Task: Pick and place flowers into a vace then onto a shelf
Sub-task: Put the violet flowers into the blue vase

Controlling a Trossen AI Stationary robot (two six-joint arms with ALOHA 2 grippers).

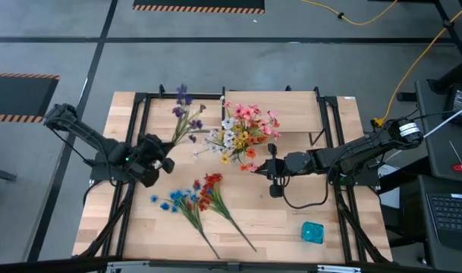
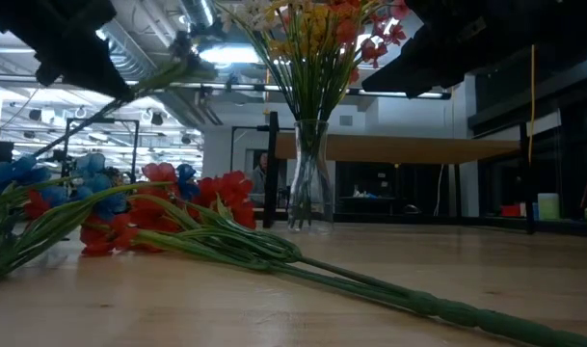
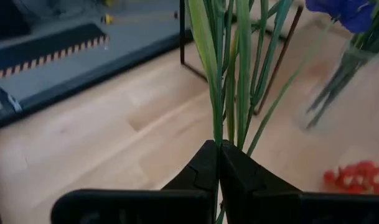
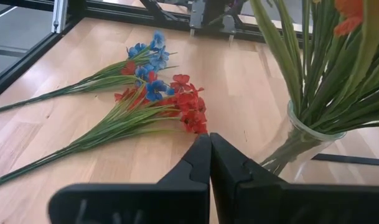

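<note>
Two arms over one butcher-block tabletop (image 1: 291,227), which fills the middle of the high view. Next in size, the shelf (image 1: 299,106): pale board on black posts, upper centre, no vase on it yet.

Glass vase (image 2: 309,188) stands on the tabletop at frame centre of the low view, already packed with pink, white, yellow and orange flowers (image 1: 246,129). It is near the shelf's front edge; whether it touches a post I cannot tell.

Loose on the table, lower centre of the high view: a red spray (image 1: 210,189) and a blue spray (image 1: 177,201), stems side by side and trailing toward the bottom edge.

Left gripper (image 1: 161,159), left of centre, is clamped on the green stems of a purple spray (image 1: 187,110); left wrist view shows the stems (image 3: 229,93) pinched between the closed fingertips, blooms pointing to the upper part of the high view.

Right gripper (image 1: 274,168), just right of the vase, fingers pressed together, holding nothing; right wrist view looks past it at the vase rim (image 4: 313,134).

Step in hand, by my reading: get the purple spray into the vase.
- Tip the spray upright before moving in, stem ends lowest.
- Aim for a gap at the rim; the mouth is crowded.
- Release only once the stems are well inside.
- Right arm could steady the glass; a sideways push may topple it.

Small item: teal object (image 1: 312,232), lower right, not involved.
</note>
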